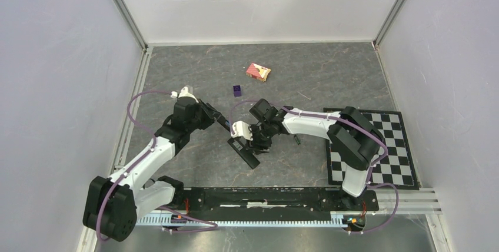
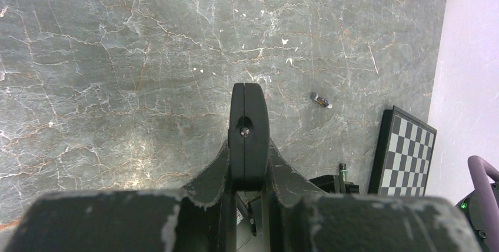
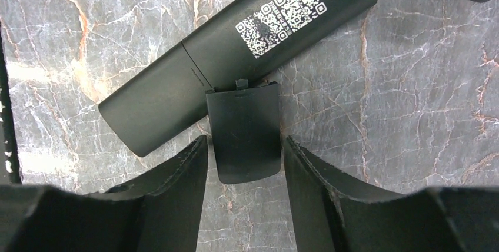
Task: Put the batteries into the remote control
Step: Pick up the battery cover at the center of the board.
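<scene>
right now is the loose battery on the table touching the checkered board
Apart. The left wrist view shows the battery lying on the bare table, with a clear strip of stone between it and the checkered board.

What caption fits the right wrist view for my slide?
Right gripper, open, straddles a loose black cover lying beside the QR-labelled remote control on the marbled table.

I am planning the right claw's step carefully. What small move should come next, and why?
Probably close the right claw on the small black cover: it lies flat between the open fingers, a gap each side, its tab by the remote control.
</scene>
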